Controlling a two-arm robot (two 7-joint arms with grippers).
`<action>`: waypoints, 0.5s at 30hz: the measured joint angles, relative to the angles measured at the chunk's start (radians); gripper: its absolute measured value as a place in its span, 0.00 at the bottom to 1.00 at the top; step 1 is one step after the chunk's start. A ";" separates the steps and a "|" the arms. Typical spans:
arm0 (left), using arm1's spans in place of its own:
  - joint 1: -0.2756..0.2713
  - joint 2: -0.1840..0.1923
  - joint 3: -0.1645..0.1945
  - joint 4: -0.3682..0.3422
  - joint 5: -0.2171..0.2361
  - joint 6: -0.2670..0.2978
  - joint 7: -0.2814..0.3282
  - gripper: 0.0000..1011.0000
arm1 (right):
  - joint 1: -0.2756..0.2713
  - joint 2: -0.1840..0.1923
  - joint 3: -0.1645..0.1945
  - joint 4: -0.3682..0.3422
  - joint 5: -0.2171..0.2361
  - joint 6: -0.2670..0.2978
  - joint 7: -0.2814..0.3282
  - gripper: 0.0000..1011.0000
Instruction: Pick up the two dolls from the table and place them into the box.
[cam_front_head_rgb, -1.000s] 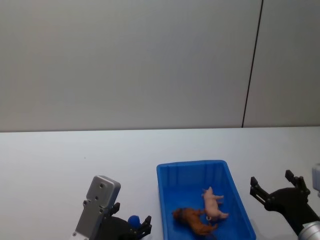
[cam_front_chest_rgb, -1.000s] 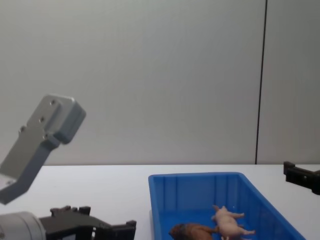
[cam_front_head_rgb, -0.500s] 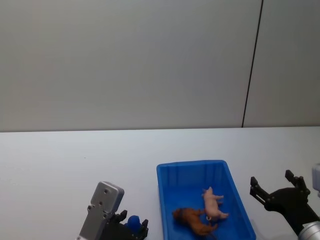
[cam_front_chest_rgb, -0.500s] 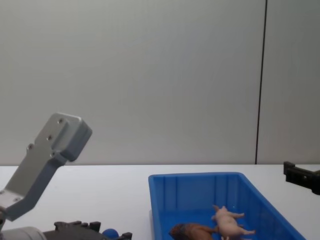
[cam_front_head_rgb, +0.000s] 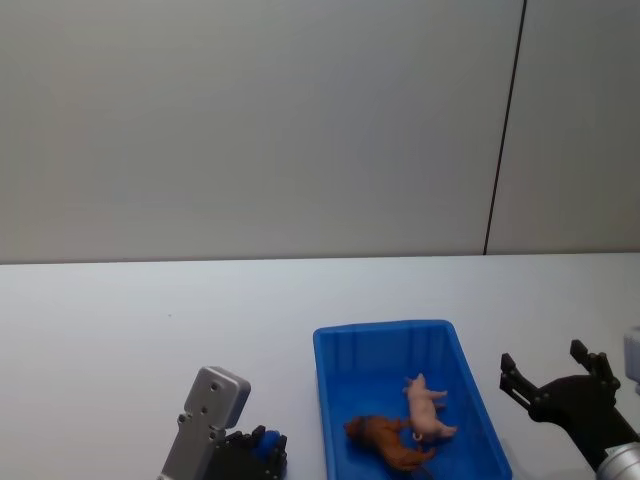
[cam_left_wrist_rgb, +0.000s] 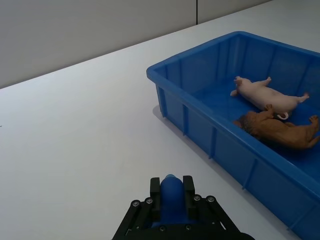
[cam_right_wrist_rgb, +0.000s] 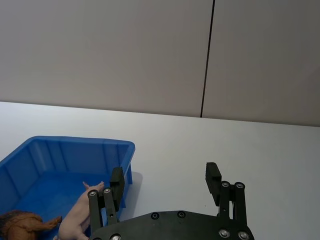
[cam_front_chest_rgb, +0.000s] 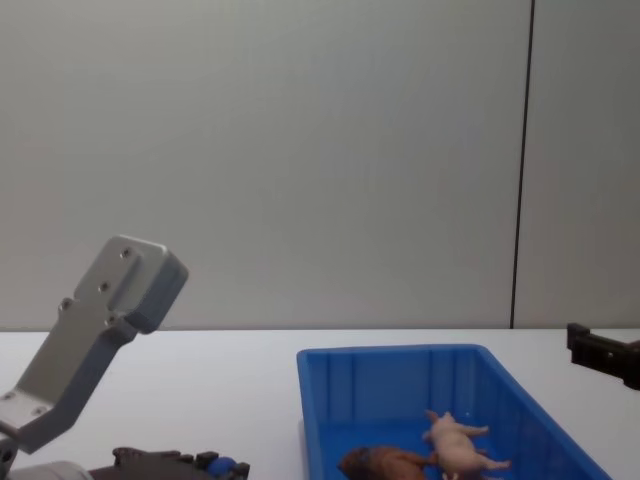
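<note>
Left gripper (cam_left_wrist_rgb: 172, 205) clamped on half-hidden blue doll (cam_left_wrist_rgb: 171, 192), right gripper (cam_right_wrist_rgb: 165, 187) spread, empty

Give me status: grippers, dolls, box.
Left gripper shut on the blue doll, near side of the table, left of the box. Right gripper open, idle right of the box. Brown doll and pink piglet lie inside. Path clear.

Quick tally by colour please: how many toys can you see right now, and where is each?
Brown: 1, animal in the box
Pink: 1, piglet in the box
Blue: 1, round toy in the left gripper, jaws shut on it
Total: 3
</note>
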 joint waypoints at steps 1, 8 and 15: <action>0.000 -0.001 0.000 0.003 0.002 -0.004 -0.002 0.26 | 0.000 0.000 0.000 0.000 0.000 0.000 0.000 0.99; -0.003 -0.007 0.000 0.009 0.012 -0.042 -0.018 0.21 | 0.000 0.000 0.000 0.000 0.000 0.000 0.000 0.99; -0.009 -0.010 -0.003 0.004 0.023 -0.091 -0.034 0.18 | 0.000 0.000 0.000 0.000 0.000 0.000 0.000 0.99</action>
